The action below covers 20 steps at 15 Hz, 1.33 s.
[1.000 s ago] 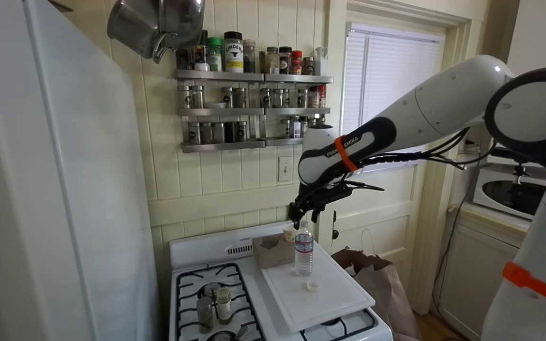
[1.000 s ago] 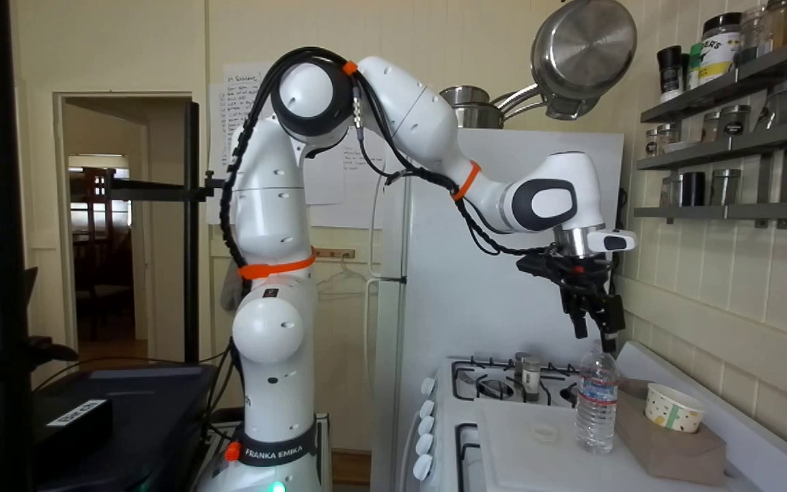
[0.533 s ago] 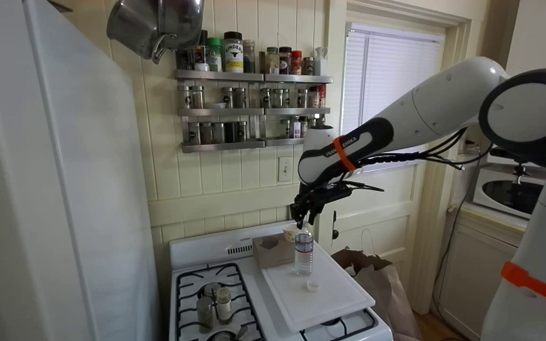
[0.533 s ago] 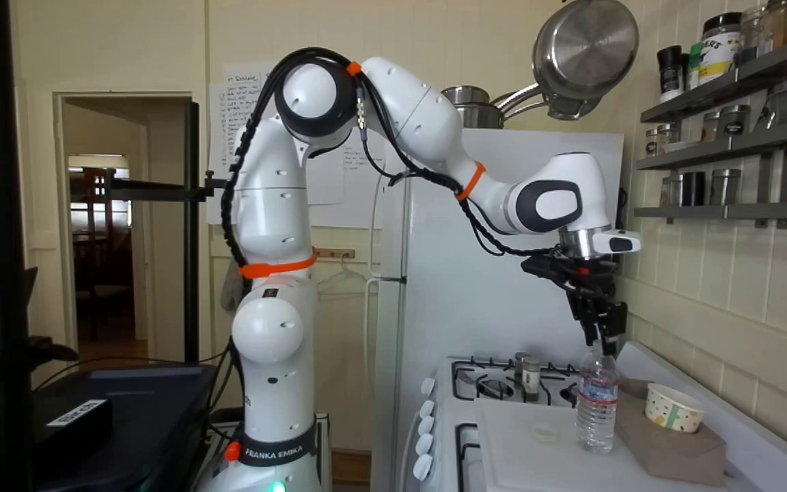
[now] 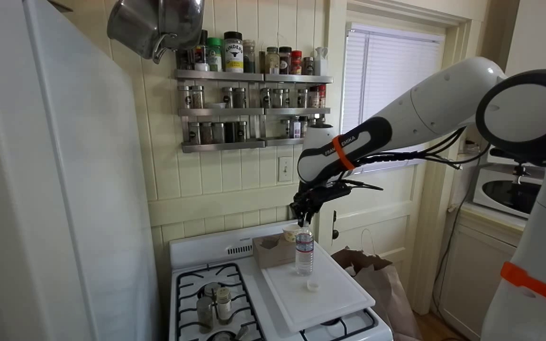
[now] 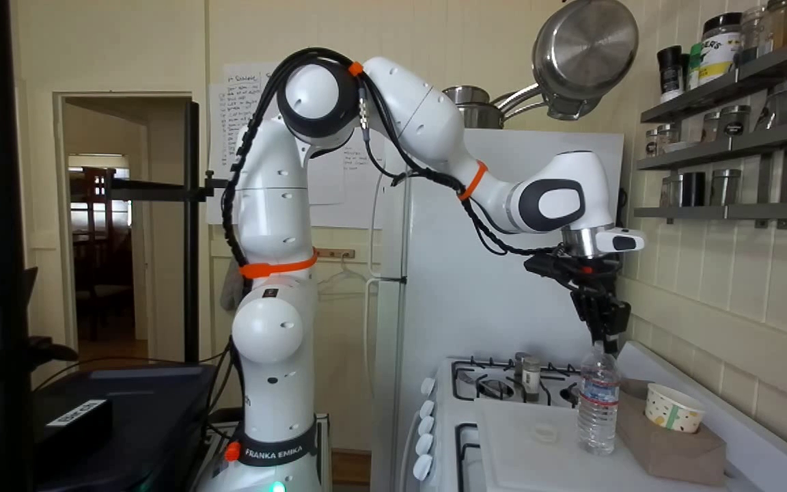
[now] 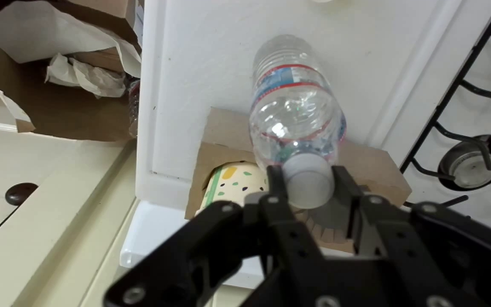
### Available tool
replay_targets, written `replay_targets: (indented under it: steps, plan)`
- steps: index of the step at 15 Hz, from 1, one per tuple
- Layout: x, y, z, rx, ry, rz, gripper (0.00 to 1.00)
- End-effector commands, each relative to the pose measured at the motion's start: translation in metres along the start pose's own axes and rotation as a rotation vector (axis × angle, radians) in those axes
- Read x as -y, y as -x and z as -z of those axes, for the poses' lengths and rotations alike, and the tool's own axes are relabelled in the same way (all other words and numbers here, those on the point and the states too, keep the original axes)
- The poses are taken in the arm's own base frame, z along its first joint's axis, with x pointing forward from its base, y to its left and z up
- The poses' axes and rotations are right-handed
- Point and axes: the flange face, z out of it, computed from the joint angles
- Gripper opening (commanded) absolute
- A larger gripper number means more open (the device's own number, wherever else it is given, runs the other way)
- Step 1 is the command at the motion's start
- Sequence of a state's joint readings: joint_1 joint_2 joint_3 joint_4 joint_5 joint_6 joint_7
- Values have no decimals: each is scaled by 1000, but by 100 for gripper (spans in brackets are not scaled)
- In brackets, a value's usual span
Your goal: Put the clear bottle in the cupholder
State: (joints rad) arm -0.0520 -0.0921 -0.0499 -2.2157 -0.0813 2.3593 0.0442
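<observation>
With the end effector point(image 7: 307, 171) mostly closed, seemingly pinching the white cap point(image 7: 310, 185) of the clear, ribbed plastic bottle point(image 7: 293, 113) upright beneath it, I'd lift straight up before swinging over the tan cardboard cupholder point(image 6: 686, 452) lower down alongside.

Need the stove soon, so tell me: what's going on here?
A white robot arm is using its black two-fingered gripper on a clear plastic bottle; the gripper looks closed on its pale round cap. The bottle stands on a flat white board laid over part of the white gas stove. It is meant for the boxy tan cardboard cupholder close by, which holds a patterned paper cup; that move hasn't been made yet.
</observation>
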Motion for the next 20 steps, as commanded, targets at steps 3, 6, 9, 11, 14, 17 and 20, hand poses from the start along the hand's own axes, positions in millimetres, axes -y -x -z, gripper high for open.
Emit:
replay_targets:
  steps: [3,6,9,11,14,17,20]
  plan:
    - [-4,4,39,-13,24,-6,8]
    - [-7,9,81,-55,27,1,8]
    - [-9,6,130,-155,34,4,8]
    - [-15,-5,154,-230,55,-9,8]
    - [-13,-24,173,-274,50,-4,8]
    - [-14,-17,171,-260,51,2,31]
    - [-10,-26,165,-255,58,3,8]
